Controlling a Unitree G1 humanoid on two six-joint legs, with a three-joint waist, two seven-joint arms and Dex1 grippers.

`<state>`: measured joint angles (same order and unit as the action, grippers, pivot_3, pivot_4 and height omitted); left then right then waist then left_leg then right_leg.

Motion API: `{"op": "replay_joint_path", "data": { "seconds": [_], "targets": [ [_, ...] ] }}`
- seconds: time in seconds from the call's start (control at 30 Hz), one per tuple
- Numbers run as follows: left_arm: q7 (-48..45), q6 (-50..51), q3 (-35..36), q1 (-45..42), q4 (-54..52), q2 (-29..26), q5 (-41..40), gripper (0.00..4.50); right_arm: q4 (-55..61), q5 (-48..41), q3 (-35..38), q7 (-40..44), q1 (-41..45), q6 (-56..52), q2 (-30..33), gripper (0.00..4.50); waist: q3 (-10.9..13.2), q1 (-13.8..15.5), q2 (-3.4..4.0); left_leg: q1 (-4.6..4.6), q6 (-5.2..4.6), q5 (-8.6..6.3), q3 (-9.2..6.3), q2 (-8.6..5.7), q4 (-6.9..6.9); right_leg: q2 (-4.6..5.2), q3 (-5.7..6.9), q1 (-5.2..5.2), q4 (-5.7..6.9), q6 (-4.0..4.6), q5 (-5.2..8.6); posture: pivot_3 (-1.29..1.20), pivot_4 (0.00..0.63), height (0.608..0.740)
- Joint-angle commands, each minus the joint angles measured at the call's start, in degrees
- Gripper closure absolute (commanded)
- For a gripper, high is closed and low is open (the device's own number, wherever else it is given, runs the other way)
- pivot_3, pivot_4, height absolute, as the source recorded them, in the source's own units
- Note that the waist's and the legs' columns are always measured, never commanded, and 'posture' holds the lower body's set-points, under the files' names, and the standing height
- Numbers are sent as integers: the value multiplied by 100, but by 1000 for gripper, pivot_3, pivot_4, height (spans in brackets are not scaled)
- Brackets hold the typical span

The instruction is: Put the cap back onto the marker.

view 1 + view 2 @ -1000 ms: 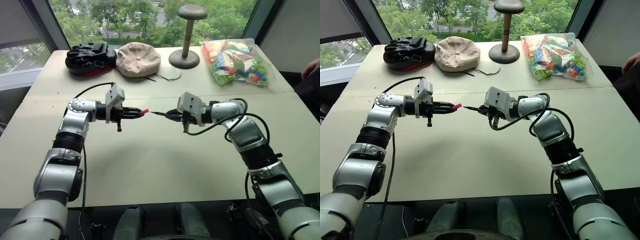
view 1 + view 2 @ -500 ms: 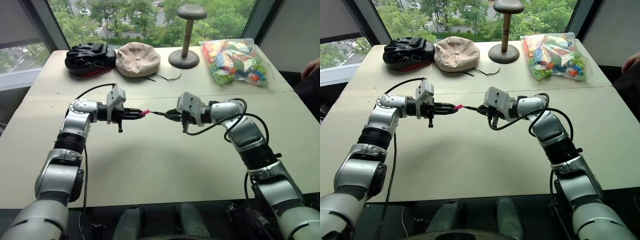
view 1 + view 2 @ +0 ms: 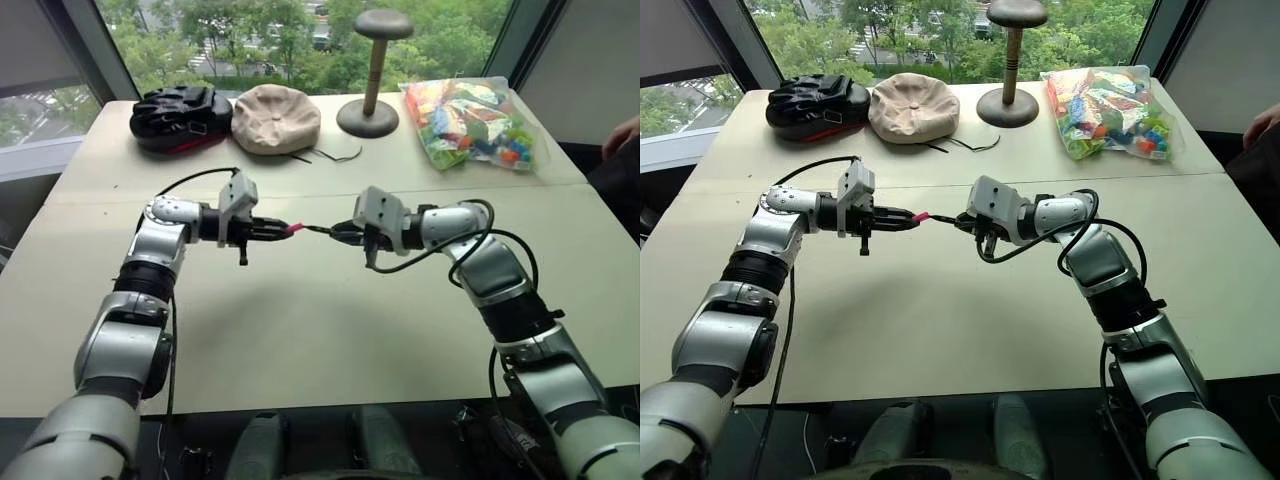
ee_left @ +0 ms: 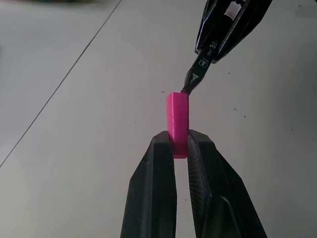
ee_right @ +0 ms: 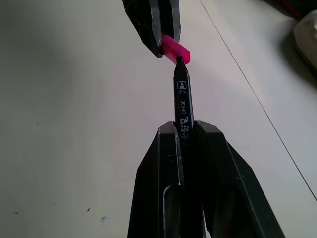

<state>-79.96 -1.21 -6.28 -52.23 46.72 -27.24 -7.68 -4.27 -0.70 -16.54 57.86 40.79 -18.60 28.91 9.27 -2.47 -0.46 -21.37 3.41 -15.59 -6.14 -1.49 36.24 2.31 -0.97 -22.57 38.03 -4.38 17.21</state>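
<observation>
While both arms hover above the pale table [image 3: 300,330] | left gripper [image 4: 181,148] clamps small pink plastic cylinder cap [image 4: 178,121] | right gripper [image 5: 185,136] clamps slim black marker [image 5: 181,101] | tip touching cap mouth, axes slightly angled, not seated.

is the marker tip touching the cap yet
Touching. In the right wrist view the marker tip meets the open end of the cap with no gap; the left wrist view shows the same contact.
</observation>
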Motion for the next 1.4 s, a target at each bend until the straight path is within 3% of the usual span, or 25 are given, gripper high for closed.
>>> {"op": "replay_joint_path", "data": {
  "seconds": [0.03,0.33,0.67,1.0,1.17,1.4],
  "targets": [
    [-67,-330,-46,-355,21,80,75,4440,165,68,-200,143,115,304,-43,4500,0,0,0,0,0,0,1,0,0,-1,0,0,-1,0,0,0,150,740],
    [-296,-1107,-418,-653,284,-9,625,4440,-361,565,-438,165,421,955,-27,4500,0,-4,0,0,0,0,1,2,1,-25,-7,-1,0,0,0,0,150,740],
    [106,-1601,-474,-962,536,566,848,4440,-864,502,-430,124,804,949,-607,4500,0,-4,0,0,0,0,-4,8,2,-34,-8,-1,2,0,0,0,150,740],
    [-180,-2437,-958,-1187,729,814,1460,4440,-967,847,-739,201,830,1214,-1031,4500,0,-5,0,0,0,0,-4,5,1,-44,-12,-4,6,1,0,0,150,740],
    [-186,-2293,-790,-1392,862,998,1341,4440,-994,905,-673,154,920,1215,-1215,4500,0,-8,0,0,0,0,-5,7,1,-45,-12,-5,7,1,0,0,150,740],
    [43,-2311,-599,-1510,1142,801,1367,4440,-1251,972,-371,72,948,1221,-1065,4500,0,-8,0,0,0,0,-5,7,1,-45,-12,-5,8,1,0,0,150,740]
  ]
}}
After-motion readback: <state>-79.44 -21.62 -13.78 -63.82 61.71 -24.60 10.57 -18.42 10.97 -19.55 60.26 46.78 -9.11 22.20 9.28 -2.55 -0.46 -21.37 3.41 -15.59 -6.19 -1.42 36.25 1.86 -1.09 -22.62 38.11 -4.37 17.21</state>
